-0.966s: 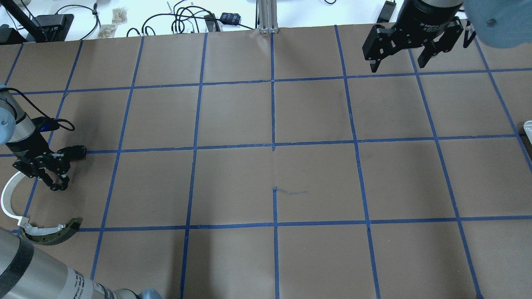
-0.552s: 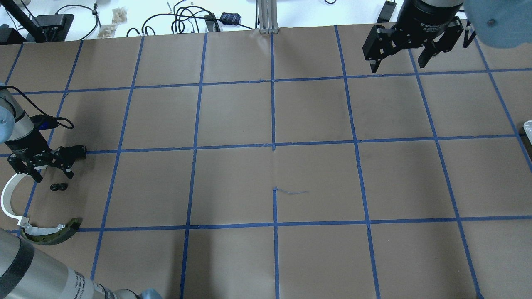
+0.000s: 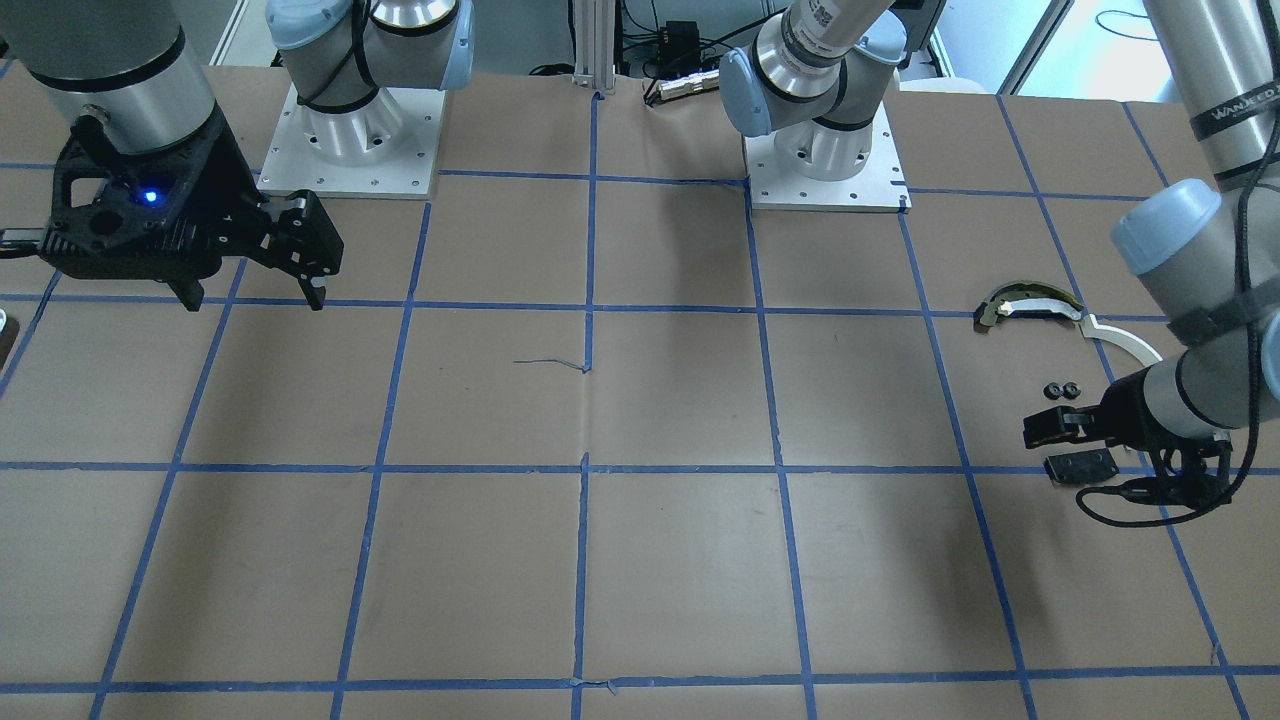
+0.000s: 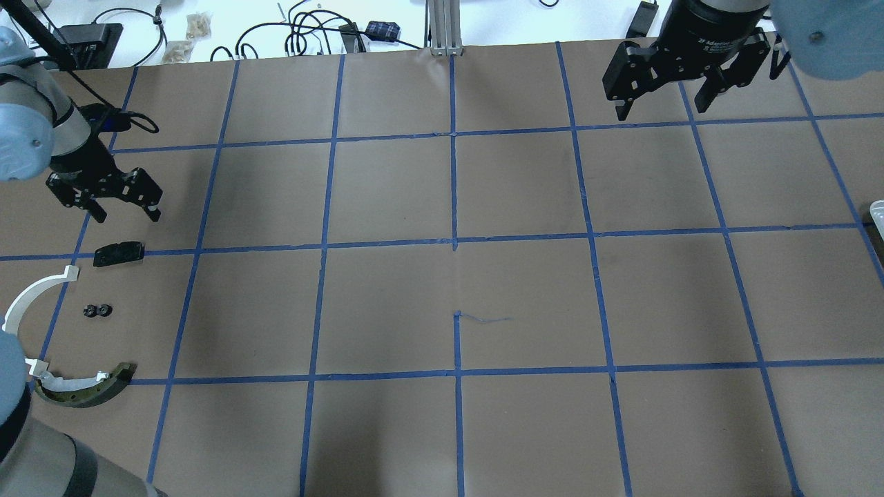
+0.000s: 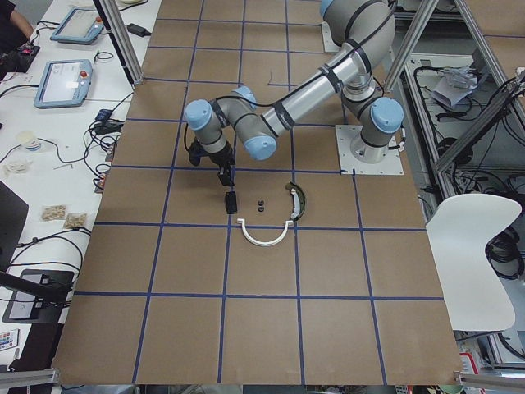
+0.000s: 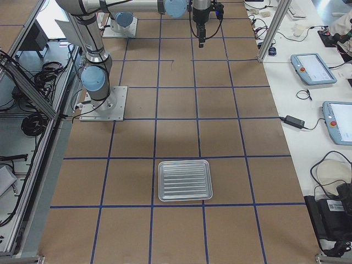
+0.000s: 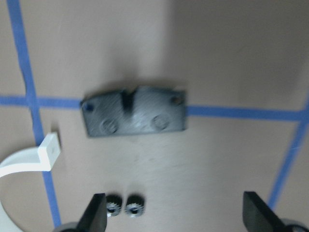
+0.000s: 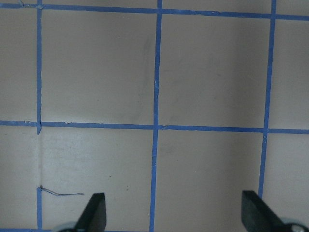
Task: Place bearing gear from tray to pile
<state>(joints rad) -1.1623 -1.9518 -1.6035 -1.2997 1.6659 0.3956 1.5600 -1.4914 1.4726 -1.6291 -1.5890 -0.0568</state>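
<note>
Two small black bearing gears lie side by side on the paper at the table's left end, among the pile: a white arc strip, a dark-and-tan curved piece and a flat black plate. My left gripper is open and empty, raised beyond the plate, away from the gears. The left wrist view shows the gears by one fingertip and the plate ahead. My right gripper is open and empty at the far right. The silver tray looks empty.
Brown paper with a blue tape grid covers the table. Cables and small boxes lie beyond the far edge. The two arm bases stand at the robot's side. A white rim shows at the right edge.
My left gripper was shut low over the gears, then opened and left them on the paper. It has risen and moved toward the far side, uncovering the black plate. The right arm has not moved.
</note>
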